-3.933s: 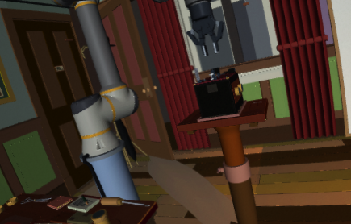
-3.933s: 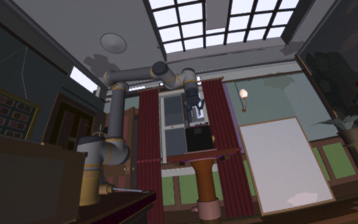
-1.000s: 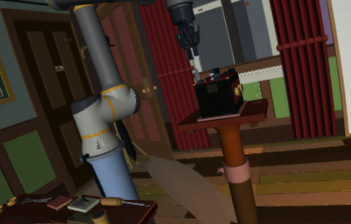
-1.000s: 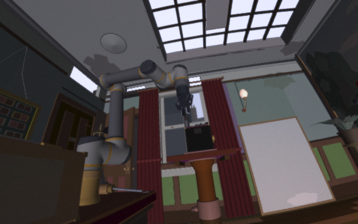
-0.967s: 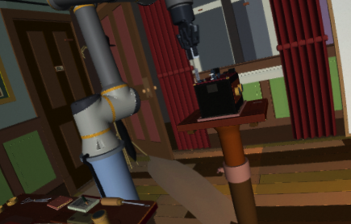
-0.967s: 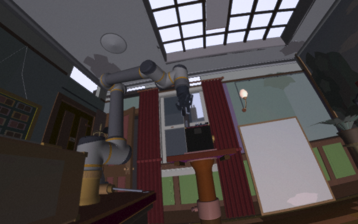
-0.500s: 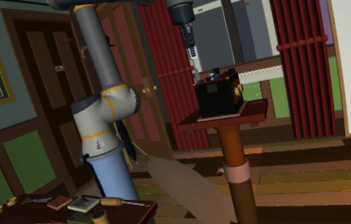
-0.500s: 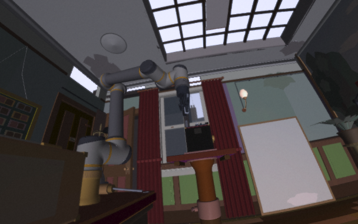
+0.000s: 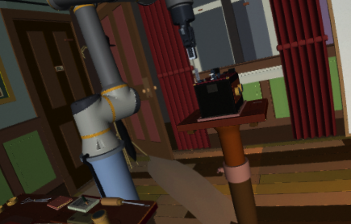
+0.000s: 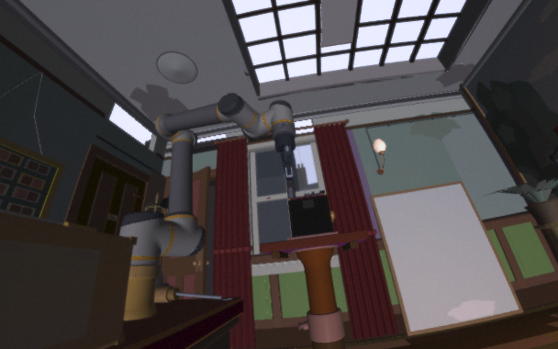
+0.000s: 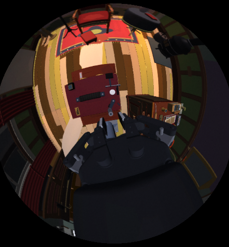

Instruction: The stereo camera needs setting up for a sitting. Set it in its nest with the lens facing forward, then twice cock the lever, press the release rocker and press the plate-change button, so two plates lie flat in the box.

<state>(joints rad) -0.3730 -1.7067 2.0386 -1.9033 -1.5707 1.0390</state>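
Note:
The black stereo camera (image 9: 218, 96) sits in its nest on the red-brown stand top (image 9: 234, 115), which rides on a wooden pedestal. From the wrist camera I see the camera's dark red top (image 11: 94, 95) with a ribbed black handle, a white round button (image 11: 112, 92) and a grey lever (image 11: 110, 107) near its rear edge. My gripper (image 9: 193, 54) hangs just above the camera's rear left corner, over the lever. Its fingers (image 11: 112, 120) are partly closed and hold nothing.
The stand's rim (image 9: 201, 125) and pedestal (image 10: 320, 280) lie right under the arm. A brown wooden thing (image 11: 156, 107) stands to the right in the wrist camera. A low table with tools (image 9: 68, 203) sits by the robot base, red curtains (image 10: 230, 216) and a window behind.

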